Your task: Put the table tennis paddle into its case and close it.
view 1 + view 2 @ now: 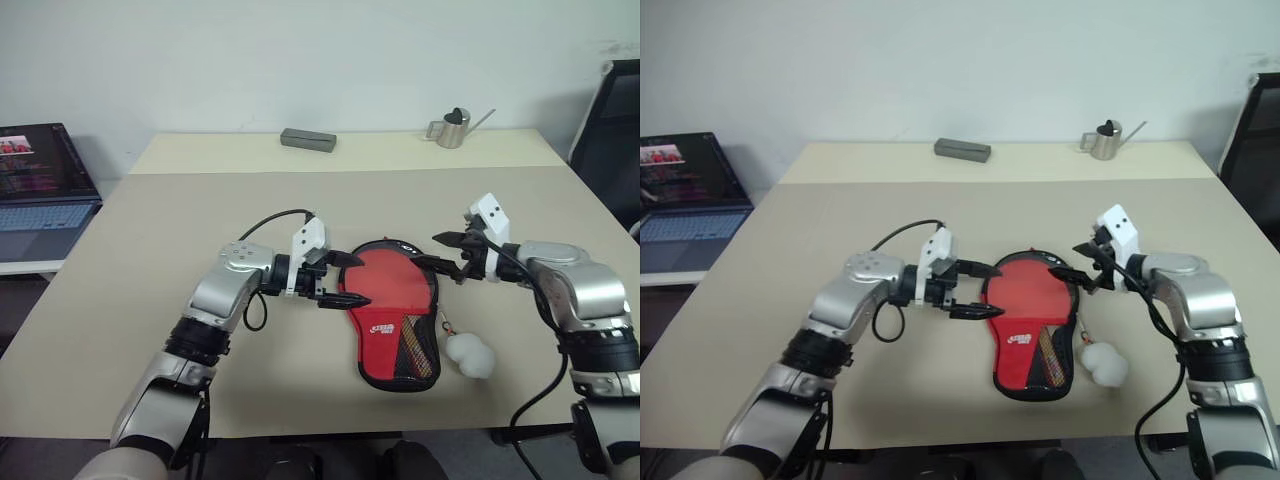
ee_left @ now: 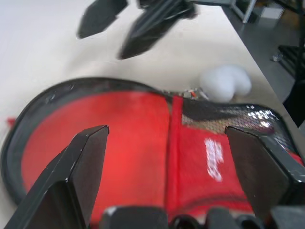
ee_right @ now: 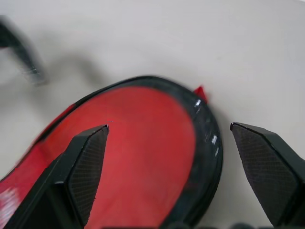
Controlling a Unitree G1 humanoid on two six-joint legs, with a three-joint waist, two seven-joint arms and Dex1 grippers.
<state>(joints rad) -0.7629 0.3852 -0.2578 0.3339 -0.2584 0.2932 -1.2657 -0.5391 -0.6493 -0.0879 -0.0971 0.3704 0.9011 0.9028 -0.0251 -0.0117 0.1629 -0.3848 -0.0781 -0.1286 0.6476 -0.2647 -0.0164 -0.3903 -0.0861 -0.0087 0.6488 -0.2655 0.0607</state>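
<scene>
A: Head camera first. Where does the case [image 1: 394, 320] lie?

B: Flat on the table [image 1: 150, 250], centre of the frame and a little low. Its long axis runs up and down the picture: round end toward the top, narrow end with the mesh pocket toward the bottom. The white plush charm [image 1: 470, 355] sits just beside its lower right edge.

A: And the hands?

B: The left gripper [image 1: 345, 281] comes in from the left at the round end's left edge, jaws spread, holding nothing. The right gripper [image 1: 448, 258] hangs at the upper right of the round end, jaws apart too, empty. Both flank the same end; the left looks nearer the rim.

A: Left wrist view?

B: Its own fingers [image 2: 86, 157] stand wide, the red front straight ahead between them, the lettering toward the right finger and the charm beyond.

A: Right wrist view?

B: Wide fingers [image 3: 90, 162] again, the black-trimmed round end between them. The paddle I can't pick out separately; I'd judge it's inside, so closing the zip remains.
</scene>
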